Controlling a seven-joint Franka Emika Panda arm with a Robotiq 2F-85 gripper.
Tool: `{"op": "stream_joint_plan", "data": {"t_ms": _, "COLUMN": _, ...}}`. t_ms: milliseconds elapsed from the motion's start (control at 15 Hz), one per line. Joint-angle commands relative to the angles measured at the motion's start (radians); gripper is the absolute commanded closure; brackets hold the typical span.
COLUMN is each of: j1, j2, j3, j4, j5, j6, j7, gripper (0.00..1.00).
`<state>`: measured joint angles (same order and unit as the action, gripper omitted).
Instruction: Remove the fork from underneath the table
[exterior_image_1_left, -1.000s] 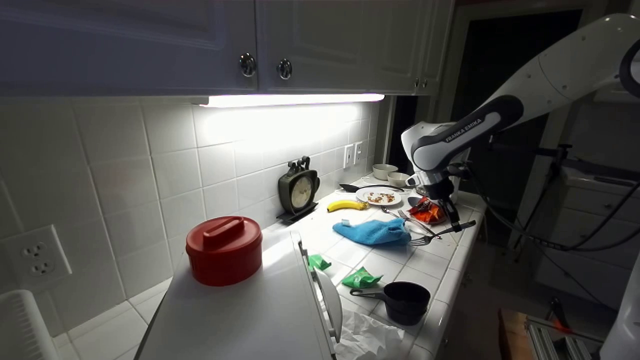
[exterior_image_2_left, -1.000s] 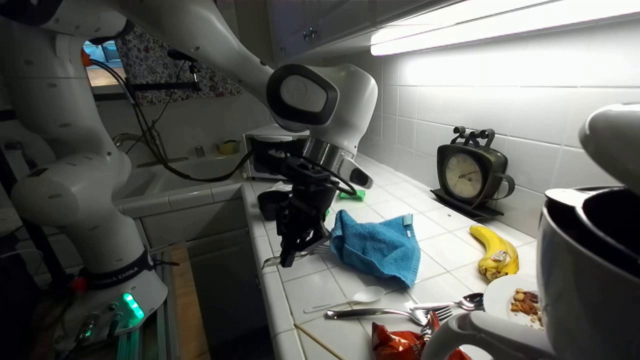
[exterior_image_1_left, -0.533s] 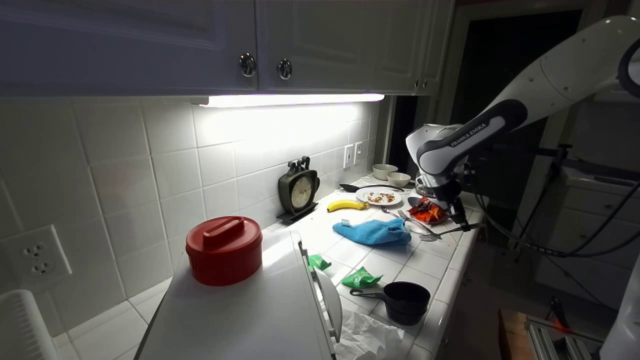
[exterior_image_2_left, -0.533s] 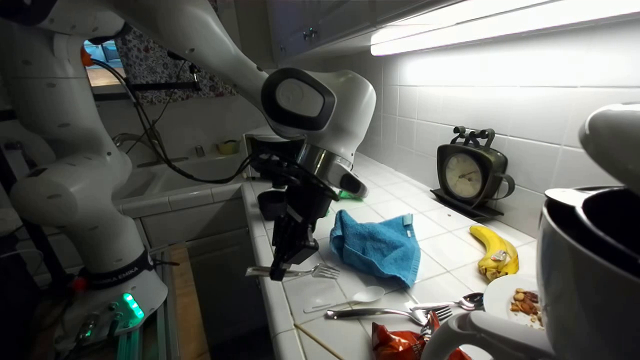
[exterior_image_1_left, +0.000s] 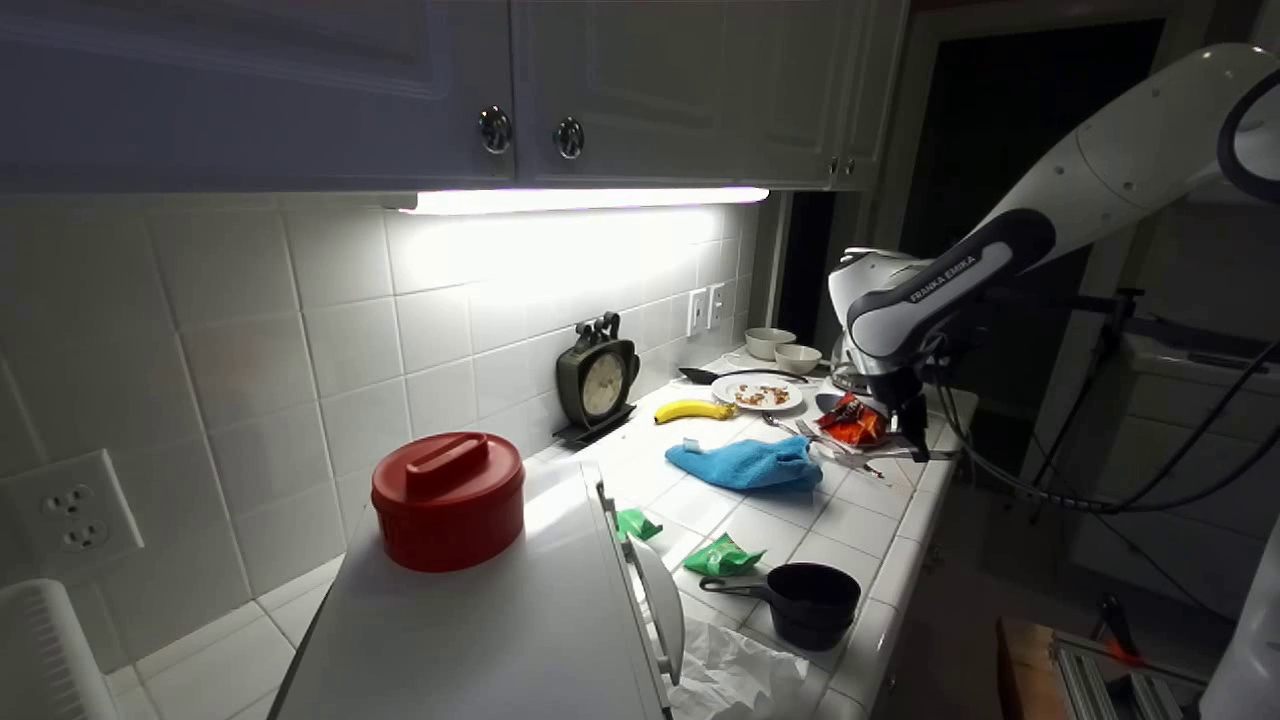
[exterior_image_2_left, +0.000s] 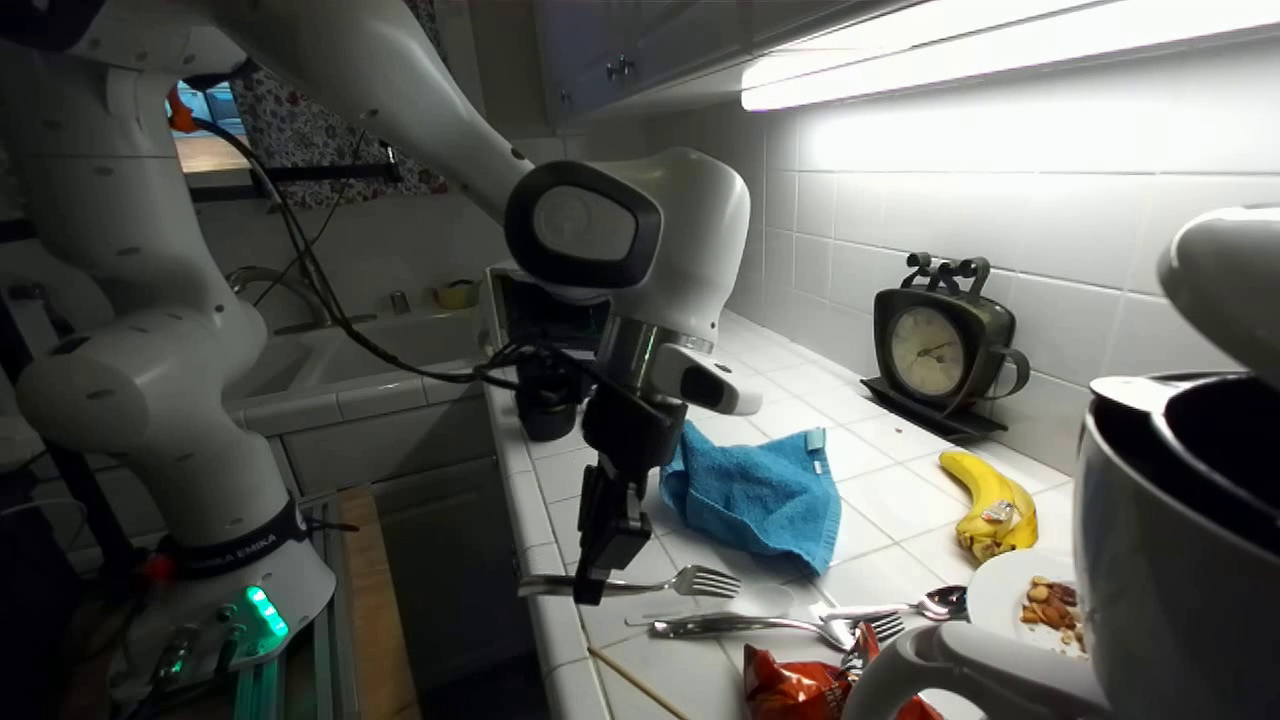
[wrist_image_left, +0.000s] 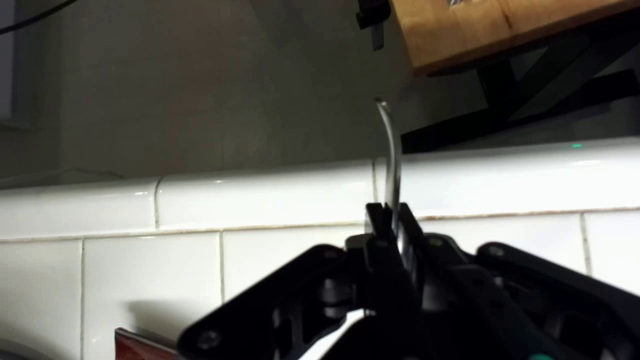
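Wrist view: looking down past the pincer, clamped on the handle of the fork, onto the table of square white tiles with thin grout. Reaches past the table's rounded rim with the handle's end, at twelve o'clock. Beyond, dim floor at ten and a wooden-topped stand at one. In an exterior view, points the tines to three o'clock from the pincer, over the tiles; cannot tell whether touching them. Also there, a crumpled blue towel at two, a sink at eleven. In an exterior view, from the pincer: a lit tube at ten, glaring on a tiled wall; white cabinets at eleven; a dark doorway between twelve and one; a red lidded tub at nine, on a white box.
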<state>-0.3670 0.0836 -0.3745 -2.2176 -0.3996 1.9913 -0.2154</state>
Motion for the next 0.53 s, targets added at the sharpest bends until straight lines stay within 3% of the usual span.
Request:
{"op": "stream_joint_plan", "data": {"t_ms": 0, "j1": -0.019, "j2": 0.035, "j3": -0.009, "j4": -0.005, "j5": 0.010, "j6": 0.139, "j7": 0.026, "gripper": 0.95}}
{"op": "stream_joint_plan", "data": {"t_ms": 467, "j1": -0.040, "j2": 0.119, "j3": -0.016, "j4": 0.010, "j5": 0.046, "j6": 0.310, "j7": 0.057, "gripper": 0.94}}
